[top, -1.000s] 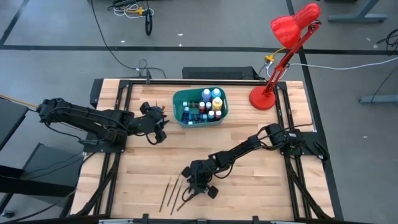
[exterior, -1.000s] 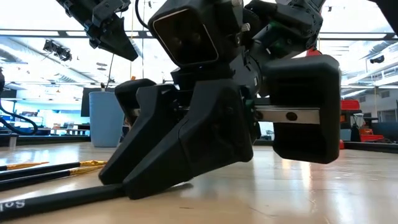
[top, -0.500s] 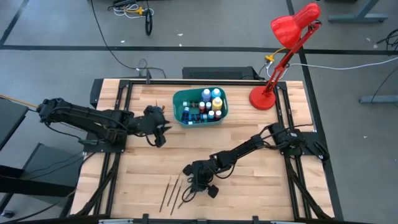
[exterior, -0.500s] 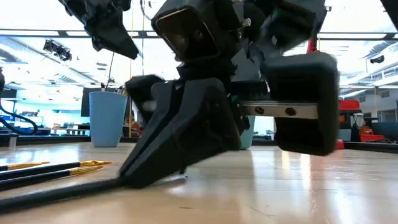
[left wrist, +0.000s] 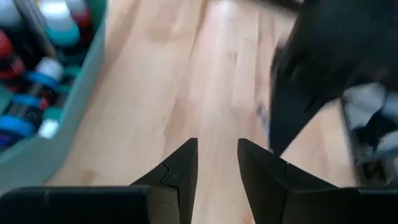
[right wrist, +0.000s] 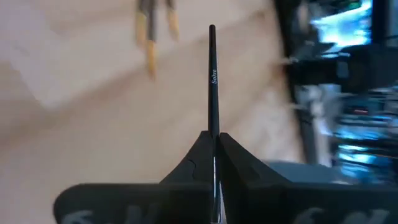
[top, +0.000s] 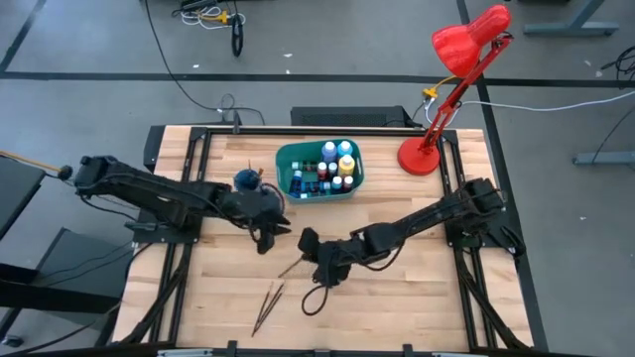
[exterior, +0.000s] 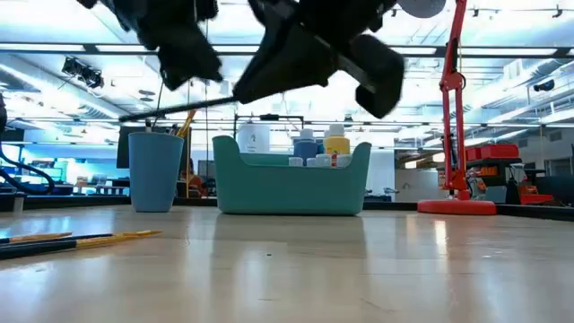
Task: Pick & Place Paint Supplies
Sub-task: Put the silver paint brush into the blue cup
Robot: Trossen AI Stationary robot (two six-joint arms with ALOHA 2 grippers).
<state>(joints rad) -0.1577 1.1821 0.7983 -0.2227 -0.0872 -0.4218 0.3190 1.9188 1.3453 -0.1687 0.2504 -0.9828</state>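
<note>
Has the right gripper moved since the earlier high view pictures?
Yes. The right gripper, shut on a brush, rose off the table and shifted toward the teal bin.

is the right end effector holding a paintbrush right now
Yes, the right end effector is shut on a thin dark paintbrush, whose handle sticks straight out from between its closed fingers in the right wrist view.

A teal plastic bin (top: pixel 352 182) stands on the wooden table (top: pixel 417 288) near its far edge, and a small blue cup (top: pixel 246 179) stands just beside the bin on its left. To the bin's right, at the table's far right corner, a red desk lamp (top: pixel 419 156) rests on its round base, its shade reaching out past the table over grey floor (top: pixel 89 99) crossed by dark cables (top: pixel 174 69).
</note>
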